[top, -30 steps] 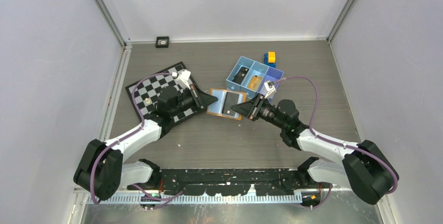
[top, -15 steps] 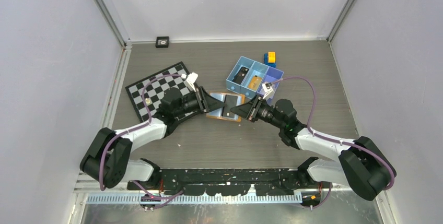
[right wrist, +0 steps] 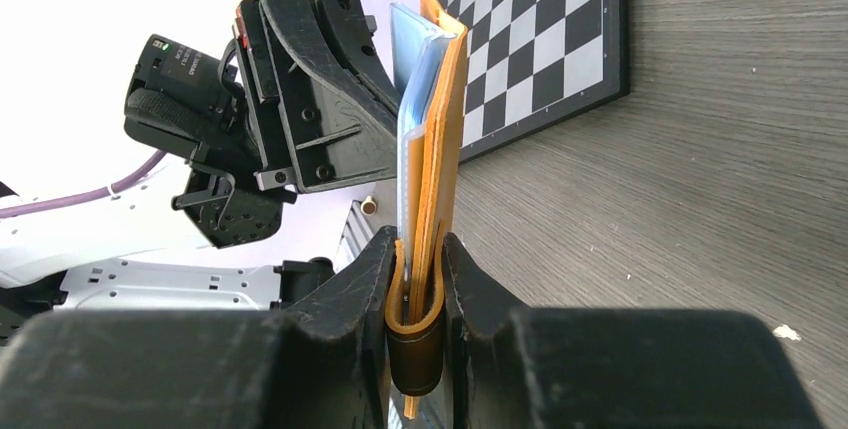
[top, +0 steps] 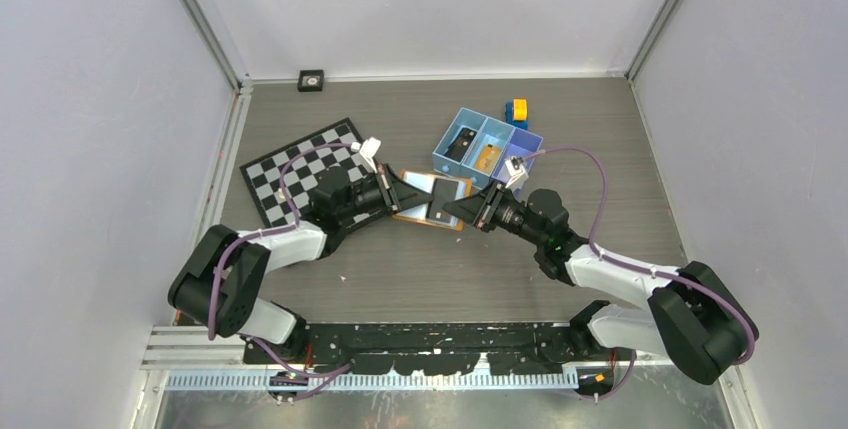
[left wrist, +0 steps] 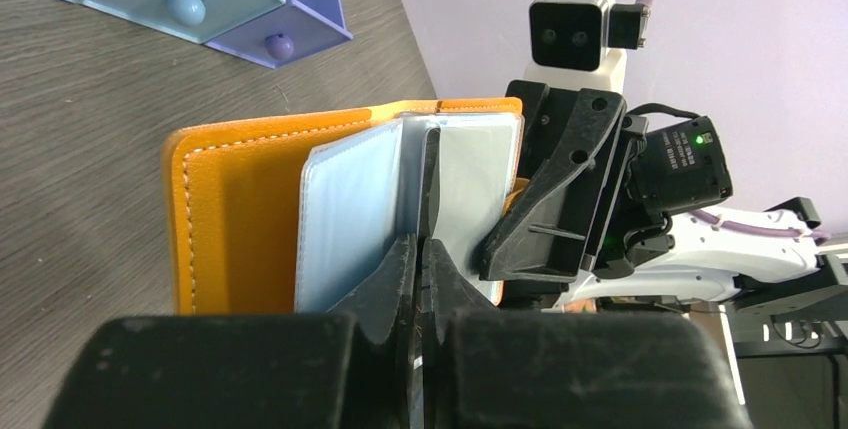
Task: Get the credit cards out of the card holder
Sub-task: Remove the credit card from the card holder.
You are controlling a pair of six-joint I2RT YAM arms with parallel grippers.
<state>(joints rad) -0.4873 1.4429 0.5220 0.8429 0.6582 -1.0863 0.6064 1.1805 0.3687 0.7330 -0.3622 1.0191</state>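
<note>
Small flat orange folding card holder (top: 432, 197) open, face up mid-table, just beside blue three-compartment plastic tray (top: 463, 115); right gripper (right wrist: 418, 279) clamped on holder's orange cover edge; left gripper (left wrist: 420, 259) pinched tight on black card's edge (left wrist: 345, 219); black and gold cards already in tray; extraction well under way.

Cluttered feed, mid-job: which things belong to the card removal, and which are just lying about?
Job: flat orange folding card holder, its greyish clear sleeves, left claw, right claw, blue three-compartment plastic tray.
Lying about: black-and-white checkerboard mat, small yellow-and-blue block.
</note>
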